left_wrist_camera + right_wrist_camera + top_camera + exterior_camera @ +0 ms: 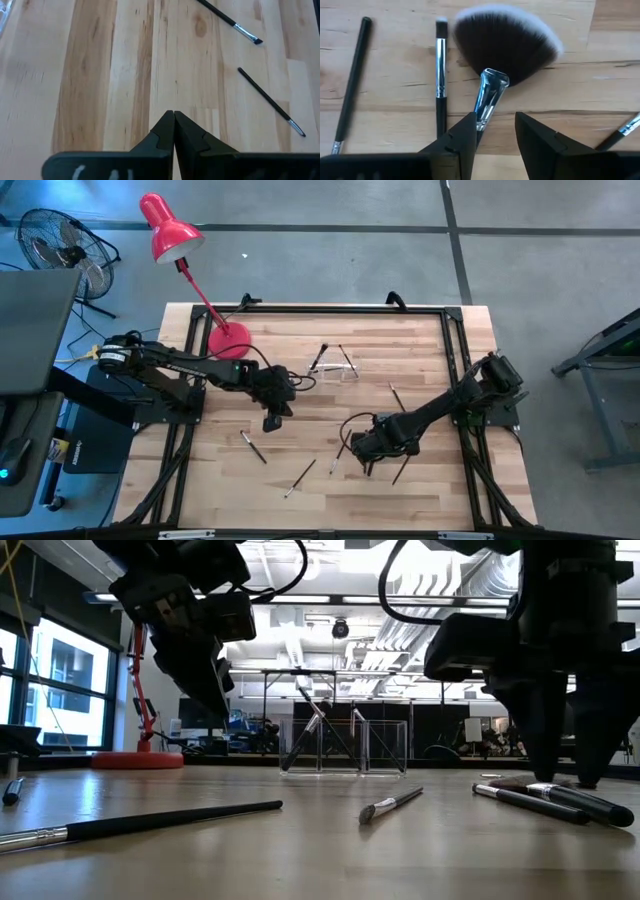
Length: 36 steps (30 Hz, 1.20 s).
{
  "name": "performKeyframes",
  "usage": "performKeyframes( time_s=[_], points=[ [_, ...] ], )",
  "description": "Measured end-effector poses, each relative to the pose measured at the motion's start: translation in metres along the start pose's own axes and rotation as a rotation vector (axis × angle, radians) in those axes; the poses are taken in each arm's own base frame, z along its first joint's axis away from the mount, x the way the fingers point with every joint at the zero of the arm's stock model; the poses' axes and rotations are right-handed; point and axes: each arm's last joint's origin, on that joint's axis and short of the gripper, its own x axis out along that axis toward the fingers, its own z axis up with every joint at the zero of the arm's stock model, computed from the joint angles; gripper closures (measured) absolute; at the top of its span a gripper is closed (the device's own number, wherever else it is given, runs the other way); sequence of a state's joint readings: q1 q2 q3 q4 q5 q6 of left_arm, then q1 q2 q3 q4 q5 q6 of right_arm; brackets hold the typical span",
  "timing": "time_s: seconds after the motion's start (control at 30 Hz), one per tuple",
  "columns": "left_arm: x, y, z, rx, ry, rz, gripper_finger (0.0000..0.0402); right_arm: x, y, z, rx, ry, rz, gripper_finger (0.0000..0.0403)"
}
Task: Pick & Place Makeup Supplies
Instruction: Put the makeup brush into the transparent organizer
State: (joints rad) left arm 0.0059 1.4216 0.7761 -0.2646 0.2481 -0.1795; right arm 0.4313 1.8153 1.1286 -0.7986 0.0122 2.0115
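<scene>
Right wrist view puts me closest to the work: I see the right gripper (495, 132) low over the wooden table (600, 45) with its jaws parted and nothing clamped between them. A fan brush (507, 50) with a wide dark head and pale tips lies flat just ahead, its shiny silvery ferrule running back beside one finger; I cannot tell whether it touches that finger. Beside it lies a small silver-ferruled brush (440, 75), and further off a thin dark liner (351, 85). From the low view, a long dark-handled brush (150, 823) lies nearest me on the wood, with a short brush (390, 805) past it. On the high view, the right gripper (368, 448) sits in the near right part of the table among several scattered brushes. The left gripper (276, 412) hangs above the table's middle, and its wrist view shows its fingers (165, 135) pressed together, holding nothing, over bare wood with two thin brushes (270, 102) beyond. Farthest off, the small clear holder (335, 367) stands near the back with a couple of supplies leaning in it, and a red desk lamp (170, 228) rises from the far left corner.
</scene>
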Motion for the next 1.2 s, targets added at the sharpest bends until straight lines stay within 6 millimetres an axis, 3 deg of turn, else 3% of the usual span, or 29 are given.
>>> performKeyframes(
  time_s=[0.5,0.63,0.83,1.07,1.2],
  points=[
    [0.000,0.000,0.000,0.000,0.000,0.000,0.0401,0.018,0.007,0.012,0.005,-0.024,-0.062,0.0274],
    [0.000,0.000,0.000,0.000,0.001,-0.004,0.0401,0.019,0.007,0.013,-0.027,-0.036,-0.061,0.0290],
    [0.000,0.000,0.000,0.000,0.001,-0.004,0.0401,0.019,0.007,0.013,-0.120,-0.058,-0.059,0.0359],
    [0.000,0.000,0.002,0.004,-0.018,-0.007,0.0401,0.017,0.006,0.015,-0.342,-0.068,-0.074,0.0360],
    [0.000,-0.001,0.006,0.015,-0.060,-0.007,0.0401,0.008,-0.001,0.024,-0.373,-0.120,-0.121,0.0352]
  ],
)
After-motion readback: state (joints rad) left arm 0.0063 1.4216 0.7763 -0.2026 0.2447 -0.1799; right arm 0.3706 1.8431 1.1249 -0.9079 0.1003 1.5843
